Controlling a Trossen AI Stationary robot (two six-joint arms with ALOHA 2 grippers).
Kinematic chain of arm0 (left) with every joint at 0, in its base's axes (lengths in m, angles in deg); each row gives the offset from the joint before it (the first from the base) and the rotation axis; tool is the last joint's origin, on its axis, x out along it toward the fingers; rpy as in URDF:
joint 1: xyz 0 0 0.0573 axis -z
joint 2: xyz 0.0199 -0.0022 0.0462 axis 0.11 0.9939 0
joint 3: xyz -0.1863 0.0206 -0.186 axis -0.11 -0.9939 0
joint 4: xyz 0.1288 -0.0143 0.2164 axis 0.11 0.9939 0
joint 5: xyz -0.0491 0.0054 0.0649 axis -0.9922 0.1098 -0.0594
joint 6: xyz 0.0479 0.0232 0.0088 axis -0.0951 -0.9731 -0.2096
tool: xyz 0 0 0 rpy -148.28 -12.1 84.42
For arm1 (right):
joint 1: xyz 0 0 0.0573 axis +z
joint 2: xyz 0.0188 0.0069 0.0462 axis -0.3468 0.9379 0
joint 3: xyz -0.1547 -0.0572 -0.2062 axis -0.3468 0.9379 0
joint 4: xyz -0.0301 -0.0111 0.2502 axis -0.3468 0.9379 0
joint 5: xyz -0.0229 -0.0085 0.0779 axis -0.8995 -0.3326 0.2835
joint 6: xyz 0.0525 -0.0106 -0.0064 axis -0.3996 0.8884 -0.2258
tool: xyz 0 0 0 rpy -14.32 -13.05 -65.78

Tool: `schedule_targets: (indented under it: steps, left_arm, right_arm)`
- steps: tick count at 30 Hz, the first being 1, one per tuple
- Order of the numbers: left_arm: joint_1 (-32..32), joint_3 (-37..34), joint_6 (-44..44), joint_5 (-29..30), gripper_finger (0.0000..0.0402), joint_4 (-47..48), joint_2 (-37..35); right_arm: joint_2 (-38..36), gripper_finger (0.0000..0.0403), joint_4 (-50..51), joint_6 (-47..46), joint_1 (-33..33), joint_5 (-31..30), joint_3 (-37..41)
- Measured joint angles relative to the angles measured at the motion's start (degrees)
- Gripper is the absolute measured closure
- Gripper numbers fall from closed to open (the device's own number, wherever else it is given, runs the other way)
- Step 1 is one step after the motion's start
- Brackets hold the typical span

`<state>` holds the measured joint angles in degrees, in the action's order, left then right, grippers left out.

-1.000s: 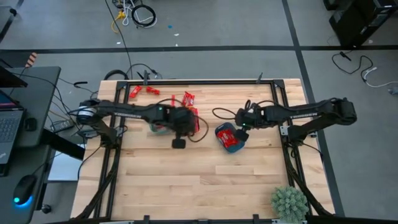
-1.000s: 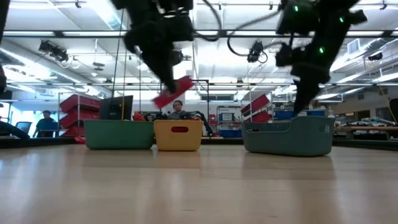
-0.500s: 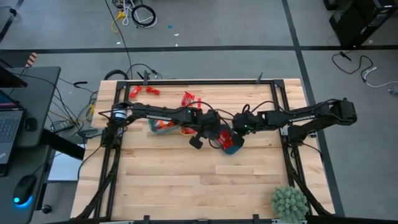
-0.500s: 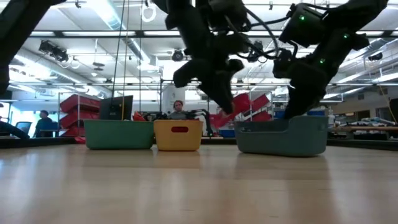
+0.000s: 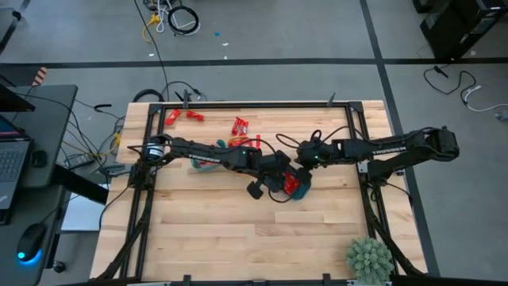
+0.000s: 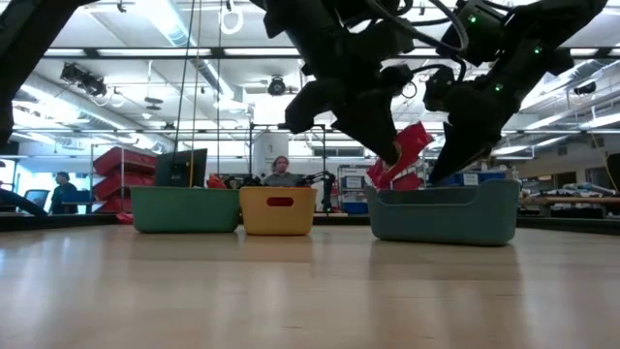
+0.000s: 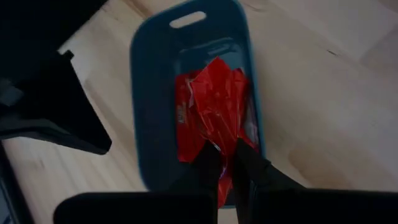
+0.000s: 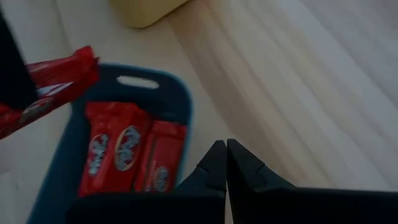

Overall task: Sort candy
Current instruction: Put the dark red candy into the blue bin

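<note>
Looking past the right gripper [image 8: 225, 149], shut empty beside the blue bowl [image 8: 180, 102], three red candies [image 8: 115, 152] are seen inside, hidden in the low view, while a red candy [image 7: 214, 112] is pinched over it by the left gripper [image 7: 227, 163].

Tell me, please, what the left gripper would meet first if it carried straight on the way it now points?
Most likely the red candies already lying in the blue bowl; the left gripper, shut on a red candy, points down into it.
</note>
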<state>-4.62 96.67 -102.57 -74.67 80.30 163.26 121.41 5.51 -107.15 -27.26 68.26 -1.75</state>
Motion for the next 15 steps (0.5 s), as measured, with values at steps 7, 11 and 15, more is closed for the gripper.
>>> schedule_targets:
  steps: [7, 11, 15]
  left_arm:
    - [-0.48, 0.02, 2.78, -0.38, 0.0364, -1.81, 1.11]
    - [-0.85, 0.0, 3.05, -0.47, 0.0322, -1.21, 1.5]
    - [-0.94, -0.04, 4.96, 0.82, 0.0279, -2.24, 2.1]
  right_arm:
    - [-0.33, 0.0403, 0.74, 0.42, -1.07, -2.63, 0.0]
    - [-0.64, 0.0403, 1.3, 1.24, -1.21, -2.74, -0.02]
    - [-0.76, 0.0403, 1.44, 1.95, -1.22, -2.74, -0.01]
